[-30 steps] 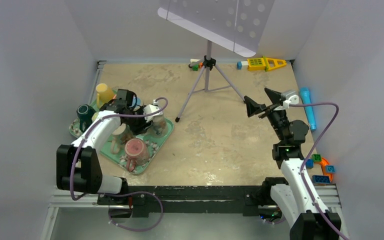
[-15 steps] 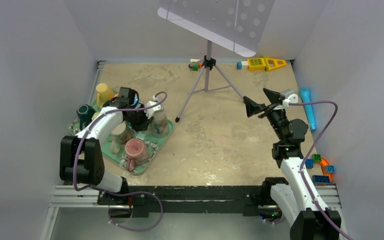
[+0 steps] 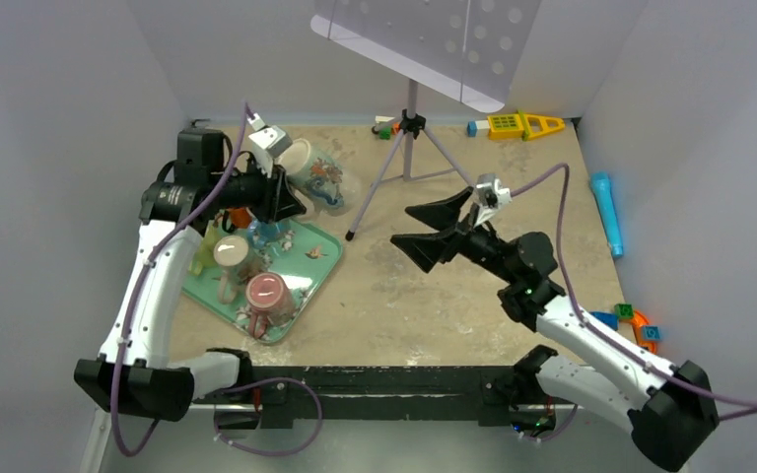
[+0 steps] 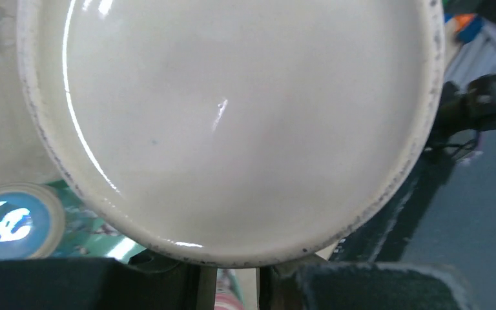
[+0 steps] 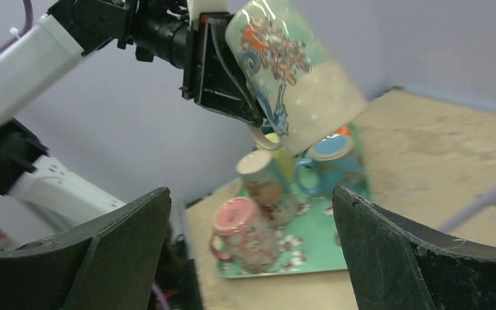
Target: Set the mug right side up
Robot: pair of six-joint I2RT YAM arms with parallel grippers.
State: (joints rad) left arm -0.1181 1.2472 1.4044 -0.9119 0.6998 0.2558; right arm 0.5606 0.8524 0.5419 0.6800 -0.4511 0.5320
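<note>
Top external view: left gripper [image 3: 284, 195] pinches the mug [image 3: 317, 169], aloft and tilted at ten o'clock near the tray [image 3: 323, 262]; right gripper [image 3: 404, 225] gapes empty. Standing it upright remains, I'd judge.

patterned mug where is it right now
Top view, far left: the patterned mug is held aloft by the left end effector above the far end of the green tray, left of the tripod.
</note>
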